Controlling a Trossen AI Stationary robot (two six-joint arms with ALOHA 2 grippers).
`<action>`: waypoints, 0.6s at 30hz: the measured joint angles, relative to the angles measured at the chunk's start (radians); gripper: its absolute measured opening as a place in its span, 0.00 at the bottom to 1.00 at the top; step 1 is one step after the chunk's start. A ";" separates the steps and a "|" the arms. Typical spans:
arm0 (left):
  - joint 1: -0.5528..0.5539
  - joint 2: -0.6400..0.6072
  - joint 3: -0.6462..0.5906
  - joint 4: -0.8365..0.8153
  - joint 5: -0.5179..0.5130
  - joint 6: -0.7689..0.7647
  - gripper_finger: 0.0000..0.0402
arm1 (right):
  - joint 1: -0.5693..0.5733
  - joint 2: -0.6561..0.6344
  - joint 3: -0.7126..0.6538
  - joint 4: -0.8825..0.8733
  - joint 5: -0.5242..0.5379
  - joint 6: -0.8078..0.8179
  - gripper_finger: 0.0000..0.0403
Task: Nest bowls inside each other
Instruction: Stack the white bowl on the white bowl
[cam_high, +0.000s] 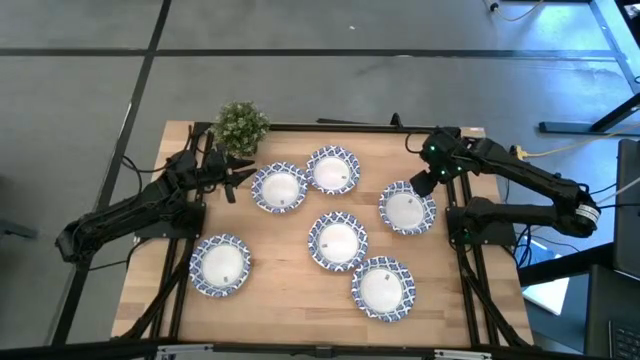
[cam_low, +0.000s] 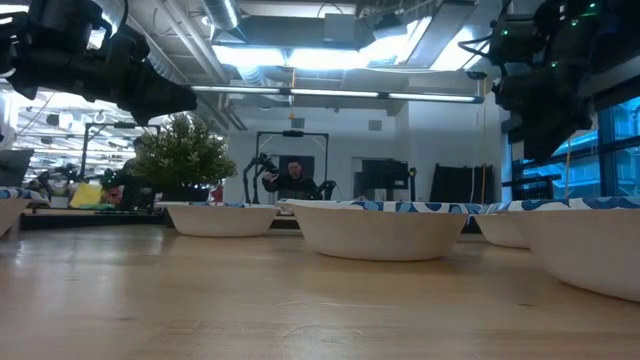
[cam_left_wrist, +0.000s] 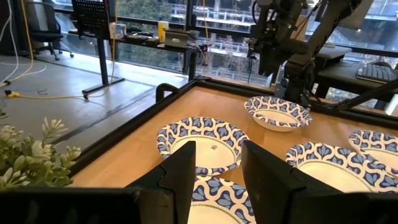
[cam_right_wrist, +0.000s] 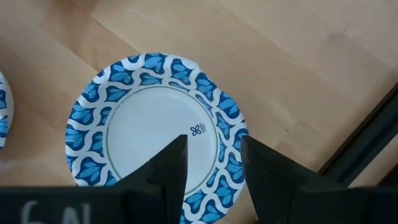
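Six small round bowls, white inside with blue-and-white patterned rims, sit apart on their bases on the wooden table: at far left-centre, far centre, right, centre, near right and near left. My left gripper is open and hovers beside the far left-centre bowl's left rim, pointing toward the table's right. My right gripper is open and points down above the right bowl, over its far rim, clear of it.
A small green potted plant stands at the table's far left corner, just behind my left gripper. A black frame runs along the far edge. Bare wood lies near the front edge between the bowls. A person sits in the room beyond.
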 joint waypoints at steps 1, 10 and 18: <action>0.000 0.000 0.000 0.000 -0.001 0.000 0.31 | 0.000 0.000 0.000 0.000 0.002 -0.002 0.37; 0.000 0.000 0.000 0.000 -0.009 0.000 0.31 | 0.000 0.000 0.000 -0.035 -0.016 -0.025 0.39; 0.000 0.000 0.000 0.000 -0.028 0.000 0.31 | 0.000 0.011 0.000 -0.039 -0.064 -0.070 0.65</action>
